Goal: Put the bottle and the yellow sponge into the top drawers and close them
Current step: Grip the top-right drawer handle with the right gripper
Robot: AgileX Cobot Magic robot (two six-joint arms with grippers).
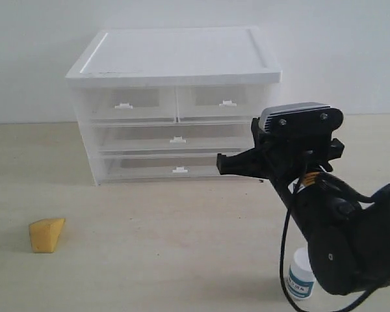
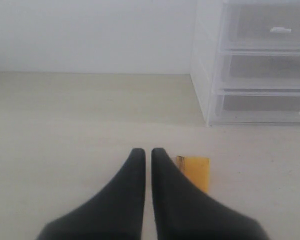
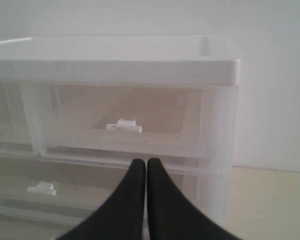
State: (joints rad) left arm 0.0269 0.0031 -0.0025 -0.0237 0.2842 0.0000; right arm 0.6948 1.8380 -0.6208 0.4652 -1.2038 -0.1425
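The yellow sponge [image 1: 47, 234] lies on the table at the front left; in the left wrist view the yellow sponge [image 2: 196, 171] sits just beside and beyond my left gripper [image 2: 146, 151], which is shut and empty. The left gripper does not show in the exterior view. The bottle [image 1: 301, 276] stands at the front right, partly behind the right arm. My right gripper [image 1: 220, 164] is shut and empty, hovering in front of the cabinet below the right top drawer [image 1: 225, 102]. The left top drawer [image 1: 125, 103] is closed too. In the right wrist view my right gripper [image 3: 142, 162] points just under the right top drawer's pull tab [image 3: 124, 126].
The white-topped cabinet [image 1: 175, 55] stands at the back centre against a pale wall. Two full-width drawers [image 1: 177, 139] sit closed below the top pair. The right arm's body [image 1: 338, 227] fills the front right.
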